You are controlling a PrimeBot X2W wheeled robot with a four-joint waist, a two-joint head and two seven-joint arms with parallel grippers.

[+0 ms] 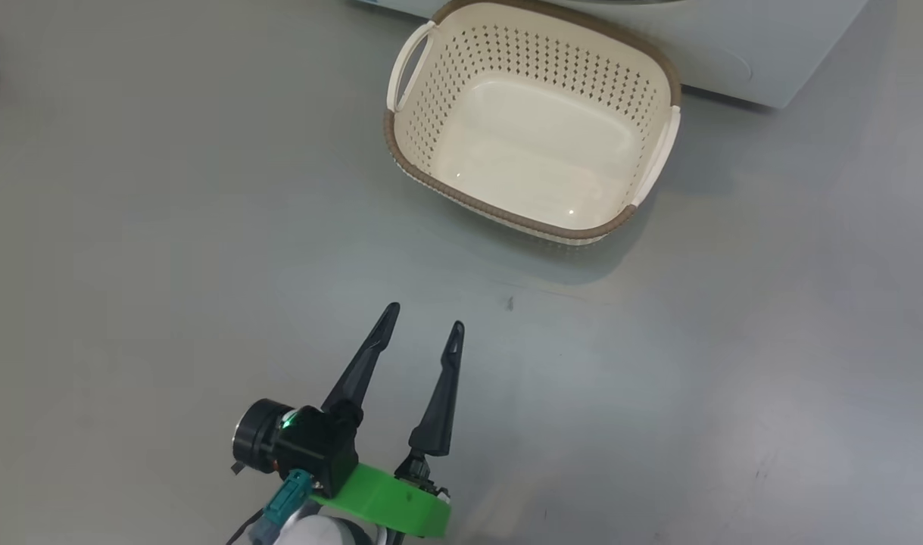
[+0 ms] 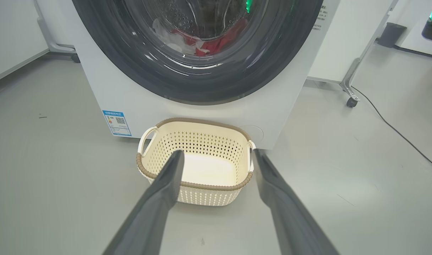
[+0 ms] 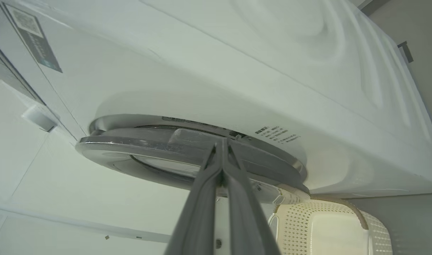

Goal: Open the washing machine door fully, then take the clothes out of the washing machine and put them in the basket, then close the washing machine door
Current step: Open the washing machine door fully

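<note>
Black-ringed round glass washing machine door (image 3: 138,152) lies straight ahead of the clenched, empty right gripper (image 3: 222,141), tips at its rim; released left gripper (image 1: 425,316) hangs farther off.

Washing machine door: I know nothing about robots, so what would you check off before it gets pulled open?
1. The washing machine door fully open: not ok, looks shut.
2. The right gripper shut, tips at the door's rim: ok.
3. Tips actually hooking that rim: cannot tell.
4. The left gripper open and empty: ok.
5. The basket empty, on the floor before the washing machine: ok.
6. The clothes visible behind the door's glass: ok.
</note>
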